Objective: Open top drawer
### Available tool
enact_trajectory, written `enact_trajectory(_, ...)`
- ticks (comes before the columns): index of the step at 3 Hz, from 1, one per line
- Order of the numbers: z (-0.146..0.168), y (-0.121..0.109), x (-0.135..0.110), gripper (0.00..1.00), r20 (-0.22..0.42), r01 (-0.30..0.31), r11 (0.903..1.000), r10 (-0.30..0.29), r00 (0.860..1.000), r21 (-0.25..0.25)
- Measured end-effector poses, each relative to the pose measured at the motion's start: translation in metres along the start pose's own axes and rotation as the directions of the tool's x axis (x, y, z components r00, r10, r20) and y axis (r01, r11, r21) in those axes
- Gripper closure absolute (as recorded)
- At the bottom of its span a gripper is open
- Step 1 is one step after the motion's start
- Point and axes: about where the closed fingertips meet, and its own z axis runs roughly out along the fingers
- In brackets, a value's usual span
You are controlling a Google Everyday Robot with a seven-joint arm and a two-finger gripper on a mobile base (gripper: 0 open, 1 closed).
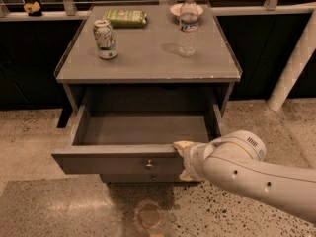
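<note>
The top drawer (118, 164) of the grey cabinet (148, 65) is pulled far out, and its inside looks empty. Its flat grey front carries a small round knob (149, 165) at centre. My gripper (183, 159) sits at the drawer front's top edge, right of the knob, with one pale finger (181, 145) over the rim and another lower against the front. The white arm (256, 174) comes in from the lower right. A lower drawer's knob (154, 177) peeks out beneath.
On the cabinet top stand a drink can (104, 38), a green packet (125, 17), a clear water bottle (188, 25) and a small bowl (178, 8). A white post (294, 65) rises at the right. The floor is speckled stone.
</note>
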Motion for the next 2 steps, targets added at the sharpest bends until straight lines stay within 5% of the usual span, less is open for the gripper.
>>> enact_trajectory(1,0.0000,0.0000,0.0000,0.00,0.000,0.000,1.0000,0.000,1.000,0.000)
enact_trajectory(2,0.0000,0.0000,0.0000,0.00,0.000,0.000,1.0000,0.000,1.000,0.000)
